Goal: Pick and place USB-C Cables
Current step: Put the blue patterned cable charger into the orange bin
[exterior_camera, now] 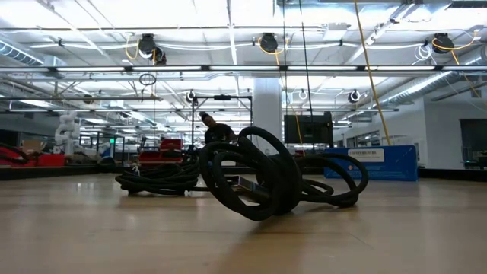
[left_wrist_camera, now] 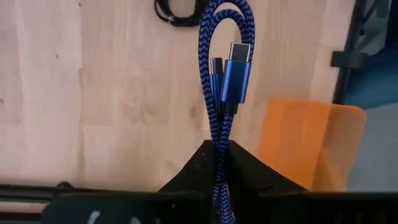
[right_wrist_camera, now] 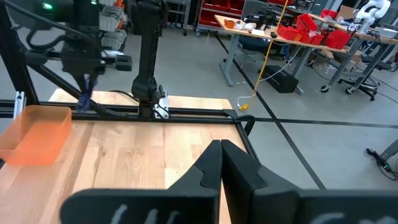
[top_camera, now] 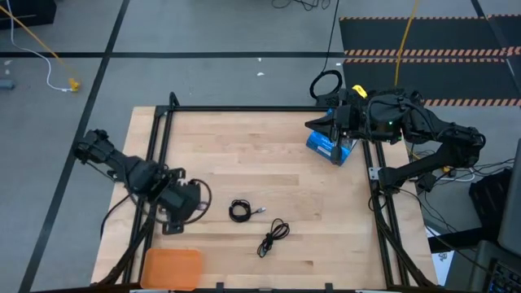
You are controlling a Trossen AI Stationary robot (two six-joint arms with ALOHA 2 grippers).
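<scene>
the left wrist view showed what the left gripper (left_wrist_camera: 217, 163) carried: the purplish-blue cable (left_wrist_camera: 219, 74), folded into a long narrow loop and pinched at its lower end between the closed fingers. the cable's long axis ran straight out from the fingertips, with the bend of the fold at the far end and both metal plugs hanging inside the loop. in the high view the same gripper (top_camera: 181, 203) sat over the bench (top_camera: 269, 155) near its left edge, and the cable itself could not be made out there. the orange tray (top_camera: 172, 268) lay in the near left corner of the bench, just beside the gripper.

the black coil (top_camera: 240, 211) lay flat on the bench near the middle of the near half, and the loose black cable (top_camera: 273, 237) lay just beside it, toward the near edge, stretched on a slant. the low view put these two black cables (exterior_camera: 259, 183) up close, overlapping in sight, which the high view showed as apart.

the right gripper (top_camera: 324, 124) hung over the far right corner with its fingers pressed together and nothing between them, above a blue box (top_camera: 330, 147). bare wood lay open across the middle and far left of the bench.
</scene>
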